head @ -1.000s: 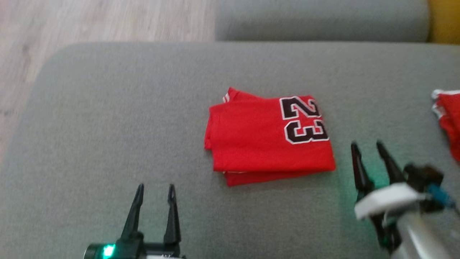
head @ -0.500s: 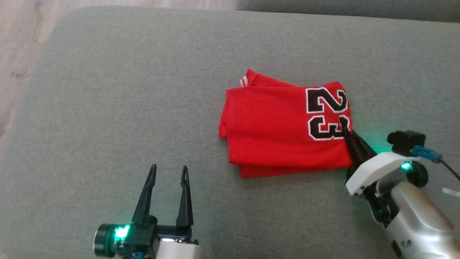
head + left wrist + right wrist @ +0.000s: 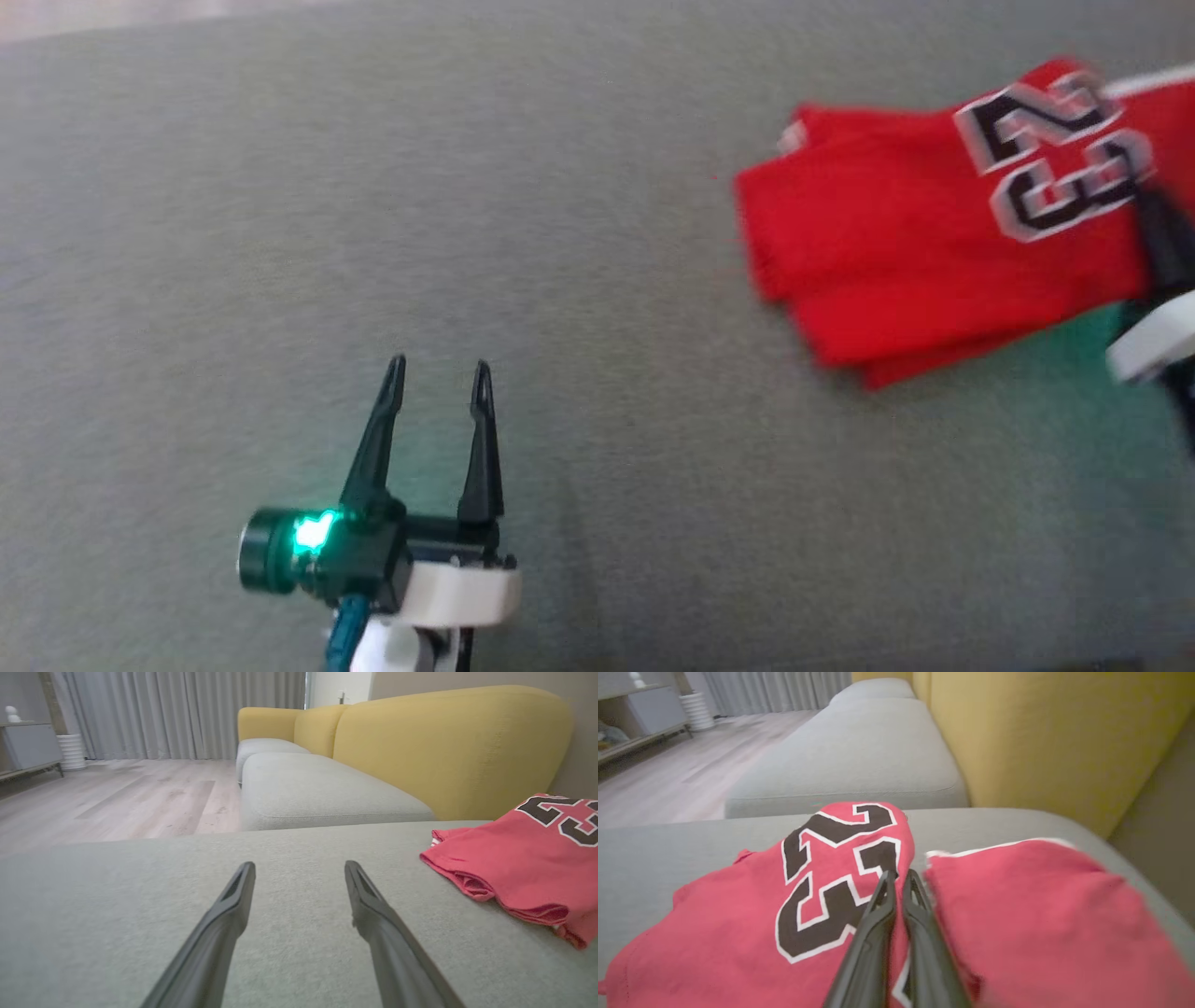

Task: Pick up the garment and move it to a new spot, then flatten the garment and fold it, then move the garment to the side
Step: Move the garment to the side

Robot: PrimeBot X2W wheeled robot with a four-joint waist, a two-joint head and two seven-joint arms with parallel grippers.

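The garment (image 3: 915,252) is a folded red jersey with a black "23", lying on the grey sofa cushion (image 3: 373,187) at the head view's right. My right gripper (image 3: 1153,224) is shut on the jersey's right edge beside the number. In the right wrist view its closed fingers (image 3: 900,877) pinch the cloth, and the garment (image 3: 752,914) bulges up there. My left gripper (image 3: 439,369) stands open over bare cushion, well to the left of the jersey. The left wrist view shows its spread fingers (image 3: 299,868) holding nothing, with the garment (image 3: 523,858) at the right.
A second red cloth (image 3: 1031,914) with white trim lies right beside the held jersey. The yellow sofa back (image 3: 1041,732) rises behind it. Another grey seat cushion (image 3: 317,788) lies ahead, with wooden floor (image 3: 117,798) to its left.
The right gripper reached the jersey's right edge and shut on it. The jersey has since slid right, toward the second red cloth. The head camera has also shifted. The left gripper stays open.
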